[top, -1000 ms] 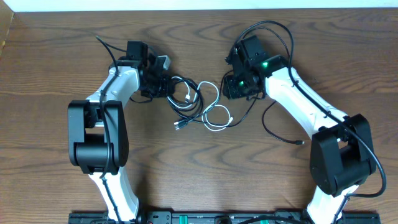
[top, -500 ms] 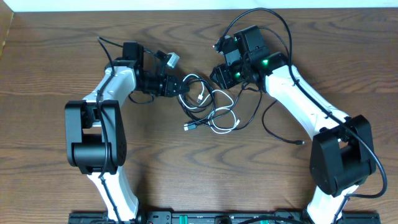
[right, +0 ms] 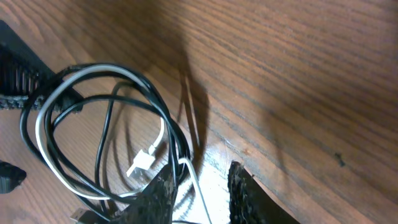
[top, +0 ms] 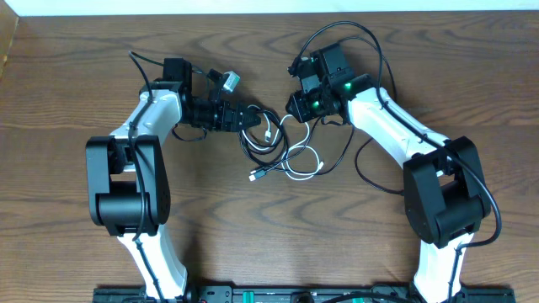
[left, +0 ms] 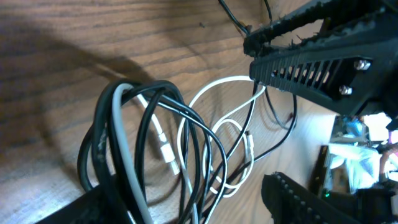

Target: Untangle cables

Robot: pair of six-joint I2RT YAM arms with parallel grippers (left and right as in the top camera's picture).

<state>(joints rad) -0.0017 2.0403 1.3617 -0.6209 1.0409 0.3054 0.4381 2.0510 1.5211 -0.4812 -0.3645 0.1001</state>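
The left gripper (top: pixel 250 116) lies low over the table (top: pixel 253 236), at the left edge of the cables (top: pixel 276 143). In the left wrist view its jaws stand wide apart (left: pixel 258 115), one finger (left: pixel 311 56) at the bottom left and the other at the bottom right of the picture. Nothing is clamped between them. The white cable (left: pixel 224 81) runs just beside the tip of the right gripper, but I cannot tell if it touches.

The right gripper (top: pixel 295 107) is at the upper right edge of the same heap. Its own camera shows the two fingertips (right: pixel 163 193) with only a narrow gap (right: pixel 199 186). A thin white cord goes through this gap. The wood shows on both sides of it, so the jaws are not pressed on it.

The cables are in the middle of the table, between the two grippers, in a loose tangle of black and white loops. The overhead view alone shows the whole heap, with a small plug end (top: pixel 255 175) at the lower left and a white loop (top: pixel 303 168) at the lower right. The left wrist view shows how the black loops (left: pixel 102 134) overlap. The right wrist view shows a small white plug (right: pixel 142 160) inside a black loop (right: pixel 112 68).
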